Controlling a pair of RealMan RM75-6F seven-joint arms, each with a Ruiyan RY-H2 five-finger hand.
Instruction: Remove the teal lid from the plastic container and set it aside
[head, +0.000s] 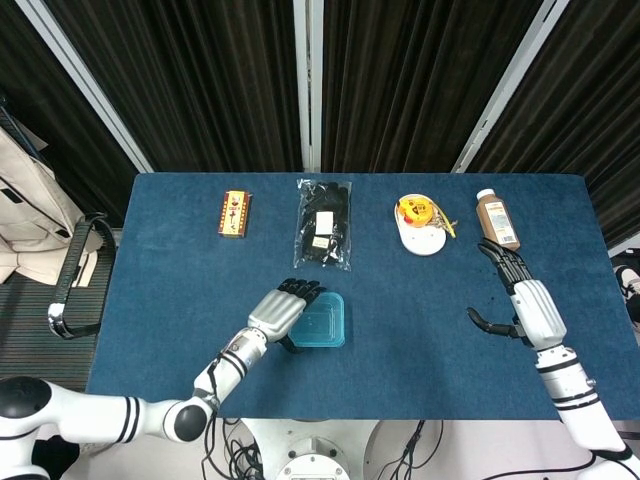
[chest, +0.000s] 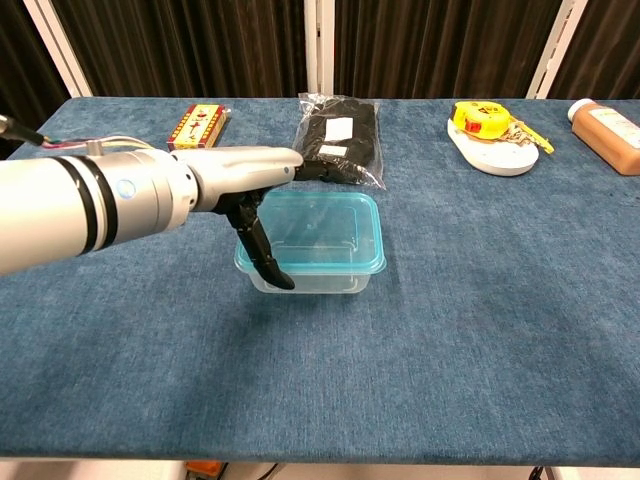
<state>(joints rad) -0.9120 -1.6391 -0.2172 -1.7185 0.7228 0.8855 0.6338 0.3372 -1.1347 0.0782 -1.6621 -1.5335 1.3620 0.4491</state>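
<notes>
Left hand (chest: 250, 185) at container (chest: 311, 275), teal lid (chest: 320, 235) on.
Left fingers spread over the lid's left edge, gripping nothing; right hand (head: 525, 305) open, apart.

Counter: the counter (head: 180, 290) is wearing a dark blue cloth, with black curtains hanging behind its far edge.
Front middle: the plastic container (chest: 310, 268) is sitting on the cloth, its teal lid (chest: 330, 235) lying closed on top.
Far left: a small red and yellow box (head: 235, 214) is lying flat.
Far middle: a clear bag of black items (head: 324, 223), possibly gloves, is lying just behind the container.
Far right: a yellow tape measure (chest: 480, 118) is resting on a white dish (chest: 495, 156); a brown bottle (head: 496, 219) is lying beside them.
</notes>
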